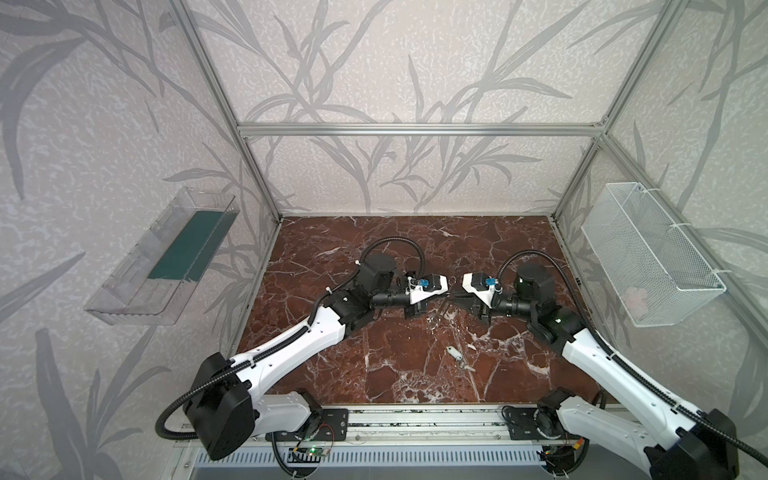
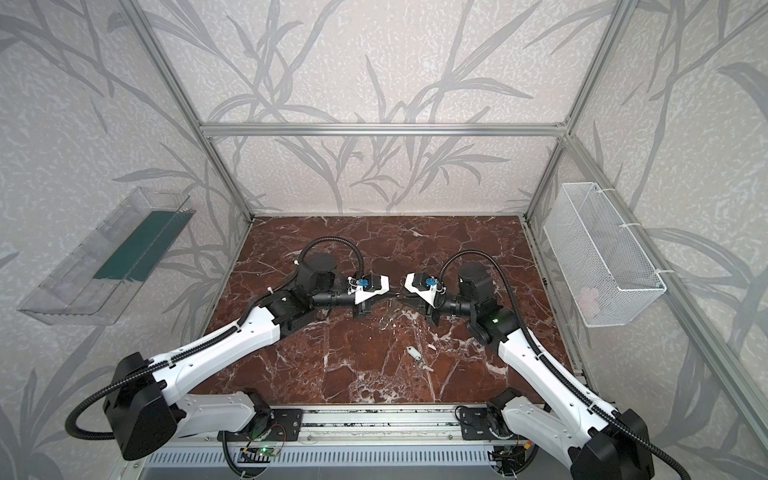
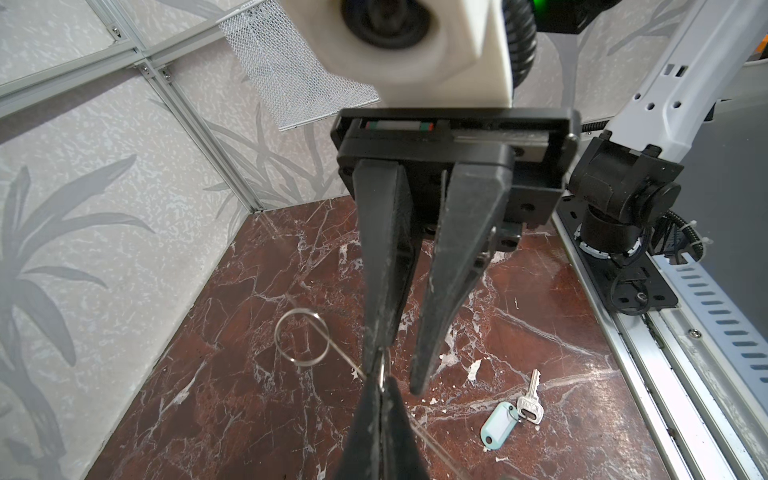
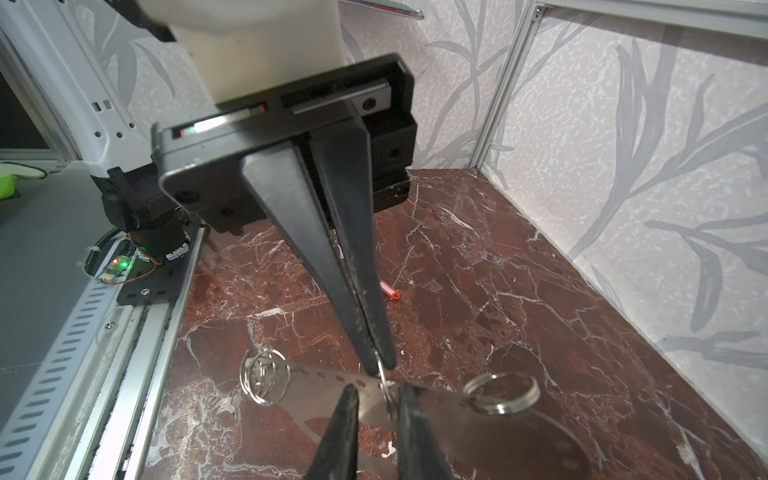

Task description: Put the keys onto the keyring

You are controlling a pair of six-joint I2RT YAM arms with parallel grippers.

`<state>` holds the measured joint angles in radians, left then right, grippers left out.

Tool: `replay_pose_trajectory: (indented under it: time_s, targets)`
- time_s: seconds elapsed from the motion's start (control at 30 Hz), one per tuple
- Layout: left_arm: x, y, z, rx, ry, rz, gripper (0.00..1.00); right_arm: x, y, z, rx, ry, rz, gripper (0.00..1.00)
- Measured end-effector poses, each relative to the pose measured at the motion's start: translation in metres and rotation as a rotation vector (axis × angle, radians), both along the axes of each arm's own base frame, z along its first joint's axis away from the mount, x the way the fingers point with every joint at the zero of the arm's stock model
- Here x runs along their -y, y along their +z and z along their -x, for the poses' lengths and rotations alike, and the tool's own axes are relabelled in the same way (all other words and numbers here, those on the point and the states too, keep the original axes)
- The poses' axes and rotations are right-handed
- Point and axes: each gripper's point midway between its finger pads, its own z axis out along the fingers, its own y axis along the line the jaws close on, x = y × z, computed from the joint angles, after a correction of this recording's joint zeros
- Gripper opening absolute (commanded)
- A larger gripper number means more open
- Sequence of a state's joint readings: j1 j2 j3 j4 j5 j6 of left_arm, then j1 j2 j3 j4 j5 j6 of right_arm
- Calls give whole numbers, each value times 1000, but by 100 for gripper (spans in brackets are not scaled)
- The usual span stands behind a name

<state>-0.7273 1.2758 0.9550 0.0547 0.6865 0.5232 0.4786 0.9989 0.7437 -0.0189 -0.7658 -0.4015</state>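
Left jaws pinching ring (image 4: 384, 376) on keyring (image 4: 316, 382), right jaws spread around it, mesh basket (image 1: 648, 249) holding pale lump (image 1: 636, 296)

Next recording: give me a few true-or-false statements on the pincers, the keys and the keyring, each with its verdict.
1. The left pincer is shut on a small ring of the keyring. True.
2. The right pincer has its jaws pressed fully together. False: a gap shows between them.
3. The teal-tagged key lies on the table, unheld. True.
4. The red-tagged key is gripped by the right pincer. False: its red tag lies on the table, away from both pincers.
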Motion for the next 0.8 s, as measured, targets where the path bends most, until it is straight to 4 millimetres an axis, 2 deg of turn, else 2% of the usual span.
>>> replay_pose_trajectory:
  time_s: [0.17, 0.5, 0.63, 0.8]
  targets:
    - [0, -1, 1, -5, -4, -2, 0, 0, -1, -1, 6, 1, 4, 0]
    - [1, 2, -5, -38, 30, 19, 1, 0, 2, -6, -3, -16, -11, 0]
    - [1, 5, -9, -60, 58, 36, 16, 0, 4, -8, 0, -28, -17, 0]
    - [0, 9, -21, -95, 120, 67, 39, 1, 2, -11, -1, -50, -8, 0]
